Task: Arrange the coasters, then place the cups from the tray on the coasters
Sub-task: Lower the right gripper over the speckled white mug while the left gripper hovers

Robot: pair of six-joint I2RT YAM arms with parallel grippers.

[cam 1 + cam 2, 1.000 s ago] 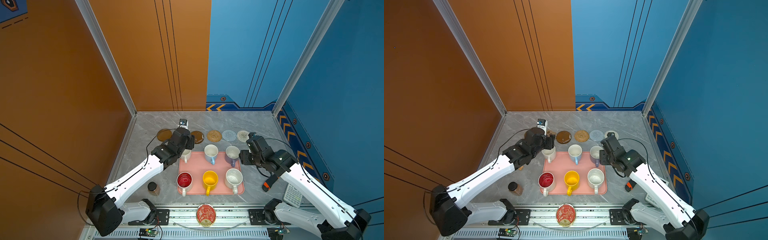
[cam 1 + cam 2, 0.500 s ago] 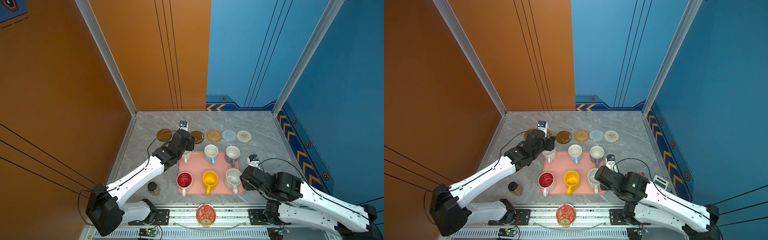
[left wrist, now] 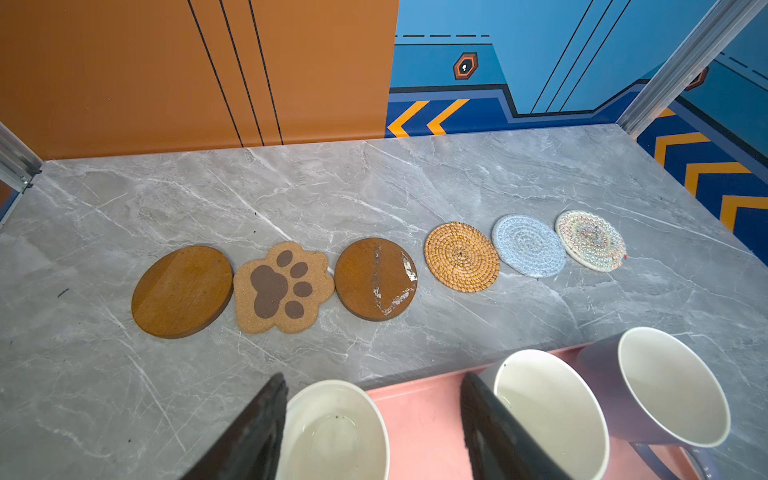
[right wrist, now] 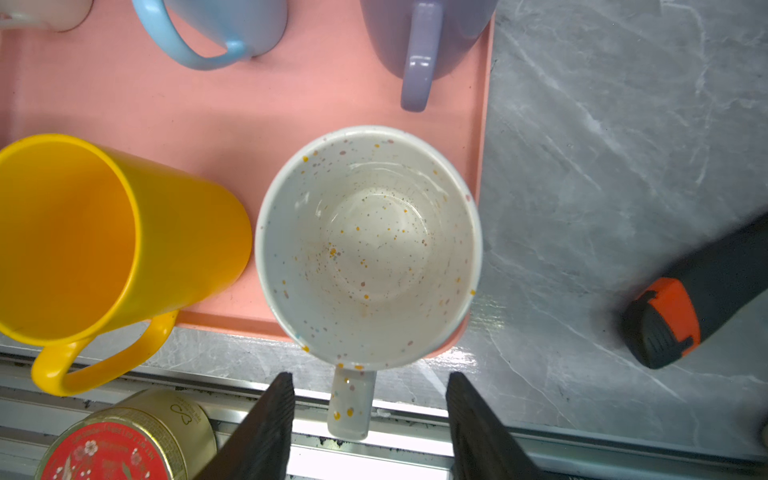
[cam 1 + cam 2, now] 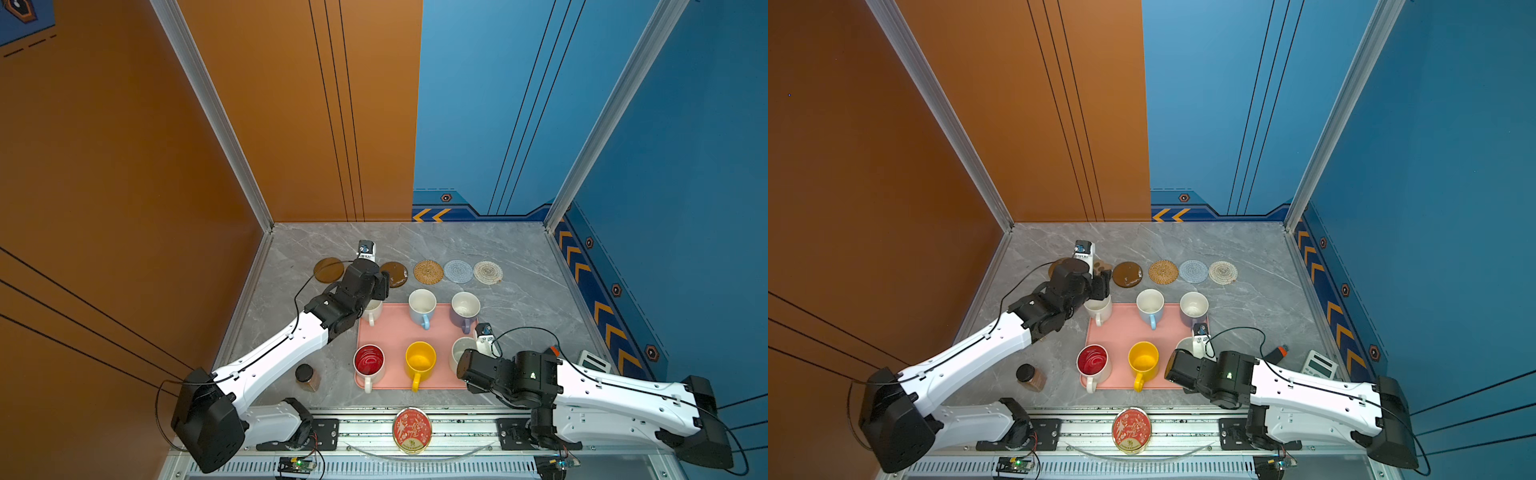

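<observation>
Coasters, six flat mats running from a brown wooden disc (image 3: 183,291) to a cream crocheted round (image 3: 590,239), are lying in one row between the far edge of the grey marble counter (image 3: 374,183) and the salmon-pink rounded plastic tray (image 5: 395,328); none is carrying a cup. Six mugs are standing on the tray. Left claw (image 3: 374,386) is straddling the plain white ceramic mug (image 3: 332,432) at the tray's far left corner, jaws apart, contact unclear. Right claw (image 4: 370,378) is flanking the handle of the speckled cream ceramic mug (image 4: 368,245) at the near right corner, jaws apart, not gripping. Judgement: each claw needs centring before closing, then a straight lift, since the yellow plastic mug (image 4: 104,232) is sitting just beside the speckled one.
</observation>
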